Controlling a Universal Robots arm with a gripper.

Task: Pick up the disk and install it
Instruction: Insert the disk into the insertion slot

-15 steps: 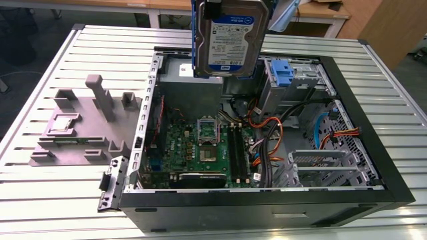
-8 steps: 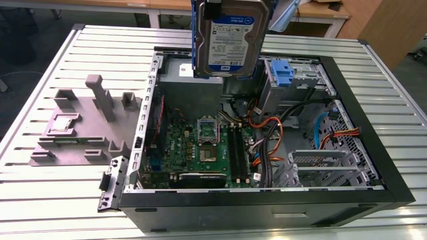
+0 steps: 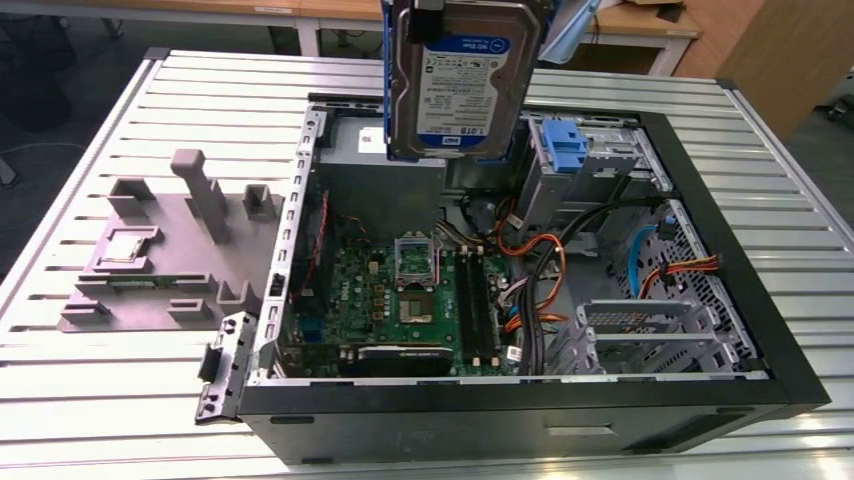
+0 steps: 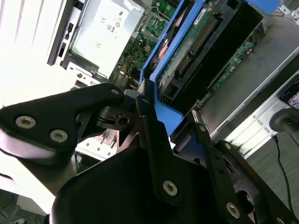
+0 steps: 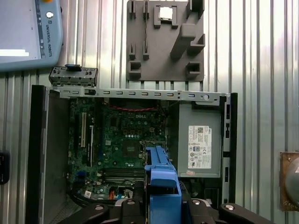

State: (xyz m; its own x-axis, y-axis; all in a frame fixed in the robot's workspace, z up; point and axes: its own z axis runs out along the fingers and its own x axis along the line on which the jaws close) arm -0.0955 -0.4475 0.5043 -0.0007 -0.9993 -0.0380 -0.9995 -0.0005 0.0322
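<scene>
In the exterior view the disk (image 3: 461, 85) hangs upright, label toward the camera, above the far side of the open computer case (image 3: 507, 430). It is over the grey power supply (image 3: 374, 140) and just to the exterior view's left of the blue bracket (image 3: 567, 150) in the drive bay. Loose cables (image 3: 534, 250) run below that bay, beside the motherboard (image 3: 400, 290). A grey fixture plate (image 3: 174, 250) lies on the slatted table (image 3: 107, 400), close beside the case.

In the second wrist view the gripper (image 4: 154, 109) is clamped on the end of the disk's blue frame, one of its fingers (image 4: 154, 140) lying flat against the plastic. The circuit-board side is bare. The drive is probably stiff, dense and easily hurt by knocks. The plastic frame looks smooth and may flex, so the frame is the place to hold, not the board or connector.

In the first wrist view the blue frame sits above the seam between motherboard and power supply. The case walls, the bay's metal edges and the cables leave little room sideways; the free room is straight above.
</scene>
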